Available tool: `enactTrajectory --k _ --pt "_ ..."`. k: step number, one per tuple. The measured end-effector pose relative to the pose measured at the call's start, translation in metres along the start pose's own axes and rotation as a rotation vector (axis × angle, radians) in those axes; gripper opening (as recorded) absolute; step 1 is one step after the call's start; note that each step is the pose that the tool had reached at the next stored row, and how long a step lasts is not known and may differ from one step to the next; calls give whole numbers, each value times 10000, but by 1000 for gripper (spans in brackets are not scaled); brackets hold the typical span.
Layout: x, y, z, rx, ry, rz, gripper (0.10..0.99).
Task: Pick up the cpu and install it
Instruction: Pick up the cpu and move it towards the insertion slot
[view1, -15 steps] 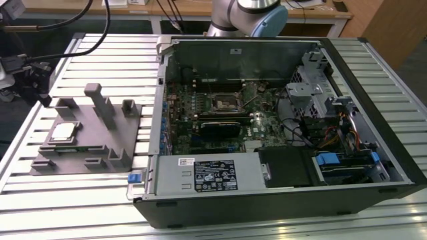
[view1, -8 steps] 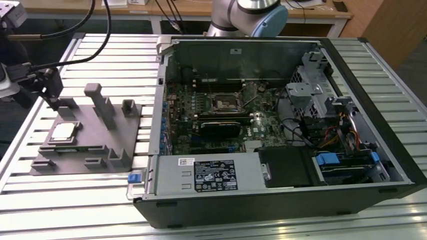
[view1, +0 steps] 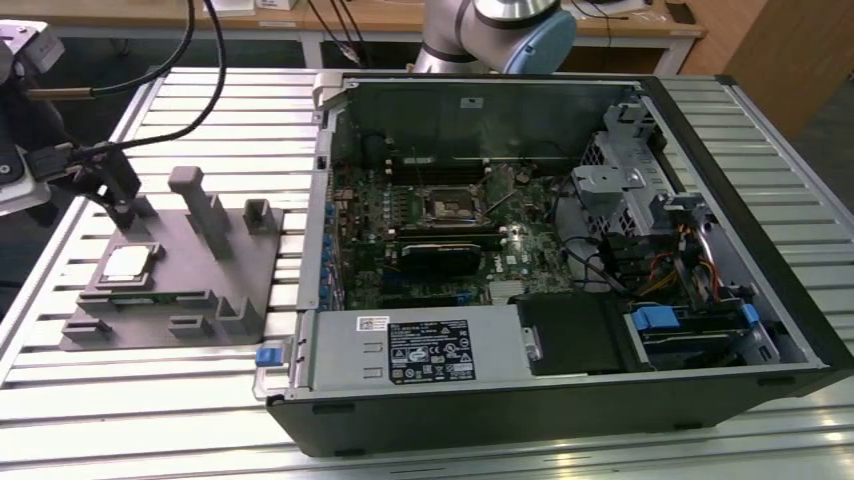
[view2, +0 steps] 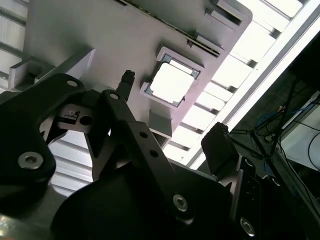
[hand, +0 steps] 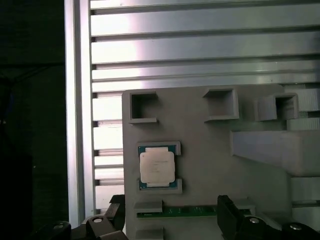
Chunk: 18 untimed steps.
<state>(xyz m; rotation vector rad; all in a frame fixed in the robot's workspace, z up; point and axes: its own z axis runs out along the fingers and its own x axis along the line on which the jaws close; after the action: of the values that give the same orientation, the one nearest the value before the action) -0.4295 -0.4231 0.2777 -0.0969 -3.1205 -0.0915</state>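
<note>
- The cpu (view1: 127, 265) lies flat in a shallow square pocket of the grey fixture (view1: 200, 290), at the exterior view's left, on the near-left part of that block.
- In the first wrist view the cpu (view2: 170, 82) (hand: 157, 167) shows its pale metal top with a thin green rim, seated inside the pocket's raised corners.
- The gripper (view1: 104, 195) hangs above the fixture's far-left edge, close to the cpu but not touching it.
- Its jaws are released and spread wide, with nothing between them; in the first wrist view one dark fingertip (hand: 116, 207) sits on each side of the cpu's pocket.
- A green strip (hand: 175, 212) lies in a slot just beside the pocket.
- The open computer case (view1: 534, 250) lies at the exterior view's right on the slatted metal table (view1: 174, 400), with the black socket frame (view1: 447, 205) on its board.
</note>
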Motion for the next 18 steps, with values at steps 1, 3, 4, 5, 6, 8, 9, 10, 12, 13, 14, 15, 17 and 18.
enactTrajectory --k 1,3,4,5,6,8,9,10,12,13,14,15,17,18 --pt "0 -3 17 -4 0 -3 820" --pt "-1 -10 46 -5 8 -2 820" --pt "-2 -13 59 -5 14 -2 820" --pt "-2 -15 71 -5 19 -1 820" --pt "-2 -17 82 -5 24 0 820" --pt "-3 -22 115 -5 44 0 820" --pt "-4 -24 133 -5 55 1 820" --pt "-4 -28 152 -4 62 2 820" --pt "-5 -34 177 -4 63 1 820" --pt "-5 -35 186 -4 66 2 820" --pt "-5 -36 199 -3 68 2 820" --pt "-5 -38 216 -4 68 3 820" --pt "-6 -41 253 -3 68 2 820" --pt "-7 -43 272 -4 67 -4 820"
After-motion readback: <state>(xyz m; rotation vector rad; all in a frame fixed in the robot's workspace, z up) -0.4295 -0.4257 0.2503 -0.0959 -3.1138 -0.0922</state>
